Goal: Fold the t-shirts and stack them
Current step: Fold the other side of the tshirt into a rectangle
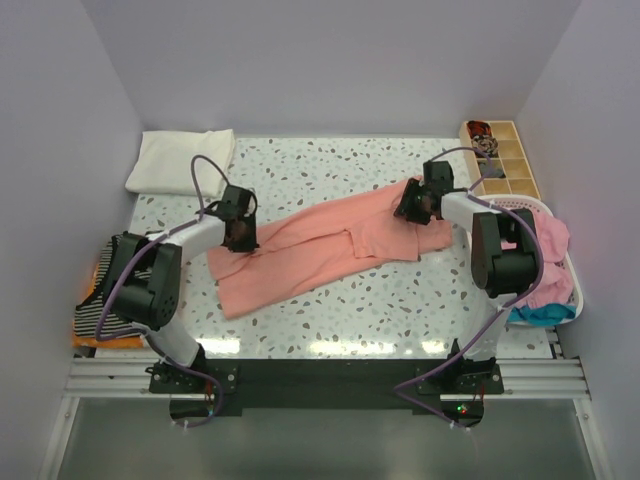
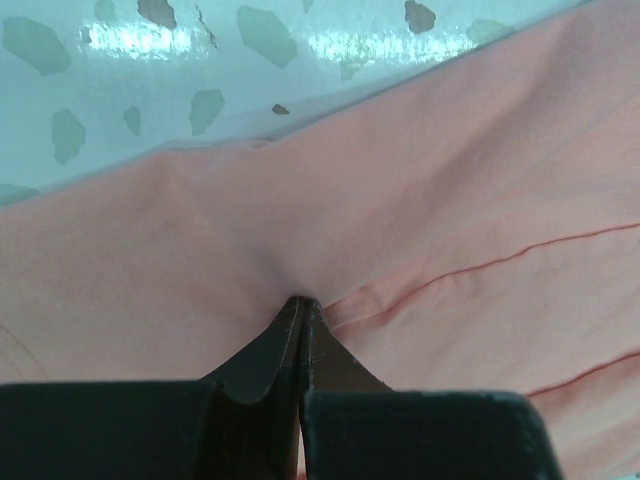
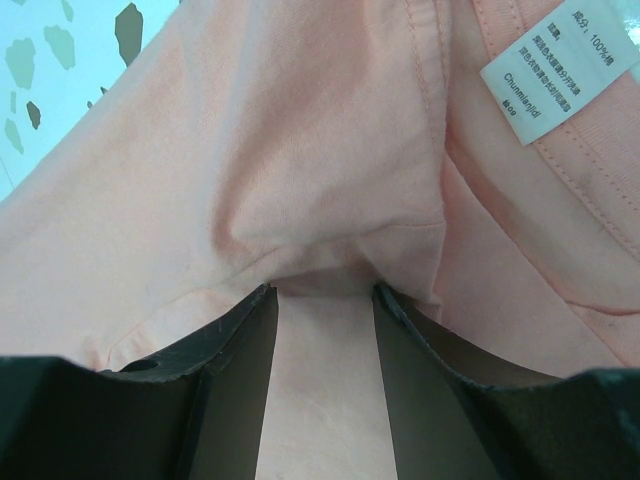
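Observation:
A salmon-pink t-shirt [image 1: 320, 250] lies stretched slantwise across the table, from front left to back right. My left gripper [image 1: 240, 235] rests on its left part. In the left wrist view the jaws [image 2: 300, 302] are shut, and the cloth [image 2: 420, 200] puckers at their tips, pinched. My right gripper [image 1: 415, 205] rests on the shirt's right end near the neck. In the right wrist view it [image 3: 322, 290] is open, with cloth [image 3: 250, 150] bunched against its fingertips and spread between them. The white neck label [image 3: 555, 70] shows at upper right.
A folded white tee [image 1: 180, 160] lies at the back left. A striped tee [image 1: 100, 300] lies off the table's left edge. A white basket [image 1: 565, 290] at the right holds pink [image 1: 550, 240] and teal [image 1: 545, 313] clothes. A wooden compartment tray [image 1: 505, 160] stands at the back right.

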`<move>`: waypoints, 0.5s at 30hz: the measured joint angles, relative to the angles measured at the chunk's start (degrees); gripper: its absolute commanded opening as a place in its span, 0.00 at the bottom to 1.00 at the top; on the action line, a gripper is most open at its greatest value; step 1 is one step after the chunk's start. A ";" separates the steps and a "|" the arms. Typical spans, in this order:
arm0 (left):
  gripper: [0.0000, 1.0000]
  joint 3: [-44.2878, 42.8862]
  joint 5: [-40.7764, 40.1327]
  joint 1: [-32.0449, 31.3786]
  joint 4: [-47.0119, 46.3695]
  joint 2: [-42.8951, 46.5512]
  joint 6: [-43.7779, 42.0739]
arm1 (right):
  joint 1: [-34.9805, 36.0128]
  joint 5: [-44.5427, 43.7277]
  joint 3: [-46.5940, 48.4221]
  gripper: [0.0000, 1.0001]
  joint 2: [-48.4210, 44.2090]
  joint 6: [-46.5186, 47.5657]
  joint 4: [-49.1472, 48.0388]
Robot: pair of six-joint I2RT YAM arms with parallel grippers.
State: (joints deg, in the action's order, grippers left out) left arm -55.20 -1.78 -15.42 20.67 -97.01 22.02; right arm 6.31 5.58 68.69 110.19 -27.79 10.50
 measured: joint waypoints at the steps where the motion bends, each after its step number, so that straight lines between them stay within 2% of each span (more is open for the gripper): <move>1: 0.03 0.37 -0.02 -0.24 0.09 0.42 0.00 | 0.00 0.00 0.00 0.48 0.00 0.00 -0.07; 9: 0.13 0.68 -0.98 -0.85 3.93 5.46 0.09 | 0.00 0.00 0.00 0.48 0.02 0.00 -0.24; 15: 0.07 -2.86 -0.48 -0.85 3.15 6.27 0.59 | 0.00 0.00 0.00 0.48 0.02 0.00 -0.24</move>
State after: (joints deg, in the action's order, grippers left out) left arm -58.06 -2.26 -16.27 23.81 -90.74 22.61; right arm 6.31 5.58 68.69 110.21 -27.79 10.26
